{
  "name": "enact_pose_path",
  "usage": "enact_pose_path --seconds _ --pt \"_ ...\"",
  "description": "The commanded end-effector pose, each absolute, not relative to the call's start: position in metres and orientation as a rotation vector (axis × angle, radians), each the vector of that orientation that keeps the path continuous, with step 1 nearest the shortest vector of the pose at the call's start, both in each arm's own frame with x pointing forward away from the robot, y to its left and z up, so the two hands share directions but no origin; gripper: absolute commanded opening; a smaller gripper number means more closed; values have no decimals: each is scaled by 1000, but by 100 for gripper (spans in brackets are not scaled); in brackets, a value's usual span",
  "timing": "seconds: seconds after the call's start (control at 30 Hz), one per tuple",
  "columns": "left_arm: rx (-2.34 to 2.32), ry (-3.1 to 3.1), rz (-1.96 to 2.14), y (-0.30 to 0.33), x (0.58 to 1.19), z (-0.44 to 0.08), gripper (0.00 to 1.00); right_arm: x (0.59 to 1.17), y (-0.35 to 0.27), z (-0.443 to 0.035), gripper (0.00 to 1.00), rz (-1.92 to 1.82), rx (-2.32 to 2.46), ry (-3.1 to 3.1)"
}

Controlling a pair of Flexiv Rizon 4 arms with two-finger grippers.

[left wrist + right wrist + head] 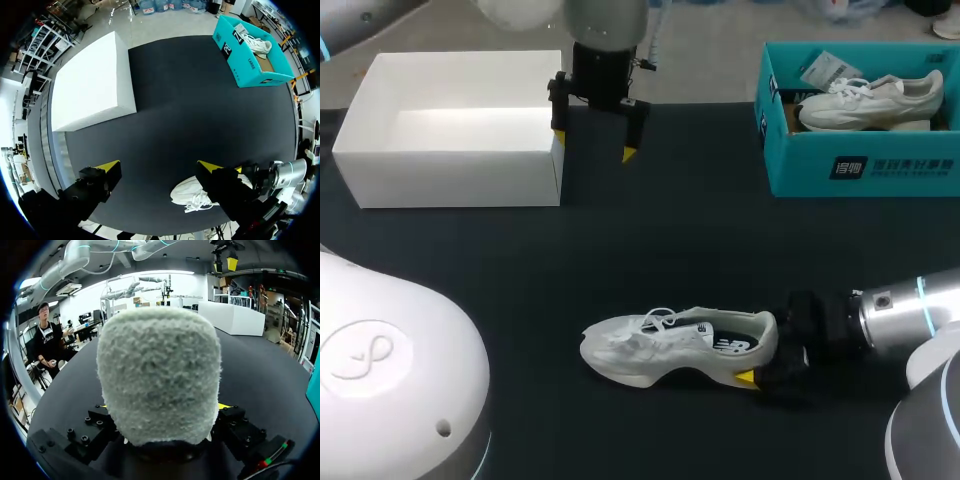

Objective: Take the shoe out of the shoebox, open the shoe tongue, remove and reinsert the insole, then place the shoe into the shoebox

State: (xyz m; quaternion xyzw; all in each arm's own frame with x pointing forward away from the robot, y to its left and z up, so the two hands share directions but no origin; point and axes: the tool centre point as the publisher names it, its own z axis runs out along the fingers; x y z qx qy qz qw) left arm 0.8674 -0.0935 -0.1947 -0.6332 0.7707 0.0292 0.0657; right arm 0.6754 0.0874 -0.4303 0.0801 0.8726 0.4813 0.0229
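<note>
A white shoe (pixel 665 345) lies on the dark table near its front edge, toe to the left, with its dark insole showing in the opening. My right gripper (pixel 770 350) comes in from the right and is shut on the heel. In the right wrist view the fuzzy heel (pixel 159 375) fills the gap between the fingers of the right gripper (pixel 164 405). My left gripper (pixel 593 147) hangs open and empty high over the back of the table, beside the white shoebox (pixel 450 178). From the left wrist view, the left gripper (pixel 158 166) looks down on the table.
The white shoebox stands open at the back left, nothing visible inside. A teal box (pixel 860 165) at the back right holds another white shoe (pixel 870 100). Bare dark tabletop (pixel 670 240) lies between the boxes and the shoe.
</note>
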Motion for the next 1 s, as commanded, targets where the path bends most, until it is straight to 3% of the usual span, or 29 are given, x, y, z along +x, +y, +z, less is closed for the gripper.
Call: enact_pose_path --seconds 0.03,0.73,1.0 --pt "-1910 2272 -36 -88 830 -193 100 674 89 -430 0 1483 250 2704" --pt "-2057 2192 -147 -147 748 -250 100 674 89 -430 0 1483 250 2704" --pt "-2023 2244 -92 -162 742 -257 100 674 89 -430 0 1483 250 2704"
